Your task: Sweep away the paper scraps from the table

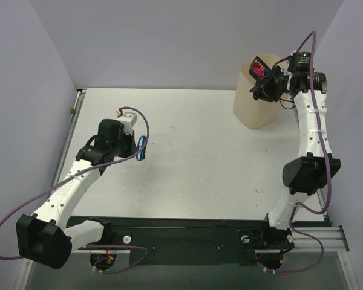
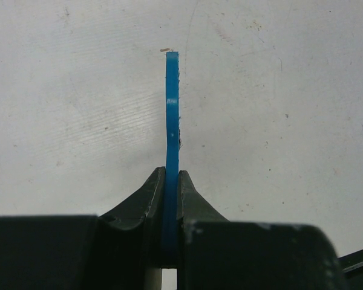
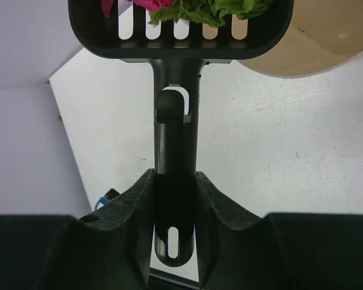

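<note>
Paper scraps (image 3: 227, 8) sit in the scoop (image 3: 180, 48), clamped by the right gripper (image 3: 175, 181) above the bin (image 1: 254, 112) at the table's (image 1: 199, 175) one o'clock; tip steeply, well over its mouth. Left gripper (image 2: 171, 181) pinches the brush (image 2: 171, 103) at nine.

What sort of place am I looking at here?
Likely a robot lab test cell: a white table enclosed by lilac walls, with a left arm and right arm bolted at its near edge.

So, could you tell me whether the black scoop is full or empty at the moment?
Loaded: pink and green paper scraps show behind the slots of the scoop, whose handle the right gripper grips.
</note>
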